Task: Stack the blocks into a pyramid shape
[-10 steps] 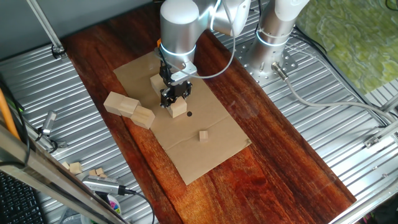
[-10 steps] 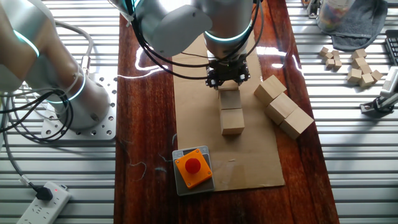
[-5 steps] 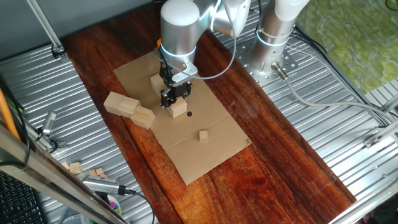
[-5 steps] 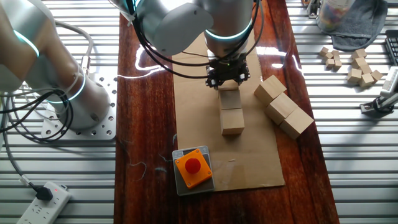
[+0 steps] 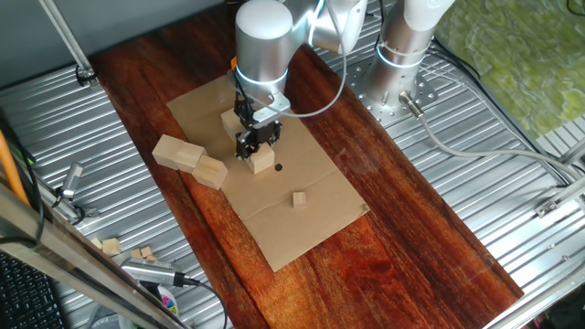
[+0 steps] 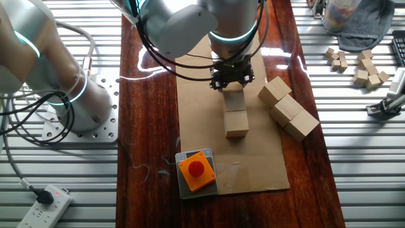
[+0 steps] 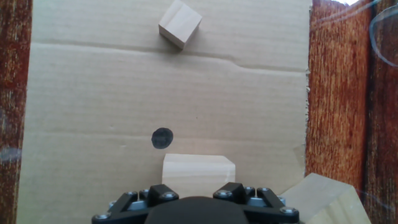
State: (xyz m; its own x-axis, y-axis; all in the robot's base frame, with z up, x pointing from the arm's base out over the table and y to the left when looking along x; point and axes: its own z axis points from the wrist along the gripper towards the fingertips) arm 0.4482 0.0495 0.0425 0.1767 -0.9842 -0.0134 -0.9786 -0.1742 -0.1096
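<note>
Several pale wooden blocks (image 6: 236, 122) | corrugated cardboard sheet (image 6: 209, 136) | tool (image 6: 231, 82) grip state unclear

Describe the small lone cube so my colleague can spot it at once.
Start at the cardboard sheet on the dark wooden table. Beyond the gripper and a black dot lies the tiny cube, alone and clearly smaller than the blocks.

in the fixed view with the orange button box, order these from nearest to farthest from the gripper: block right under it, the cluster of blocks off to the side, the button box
1. The block directly beneath the gripper, on the cardboard.
2. The cluster of blocks, to the right in that view, at the cardboard's edge.
3. The orange button box, at the cardboard's near corner.
</note>
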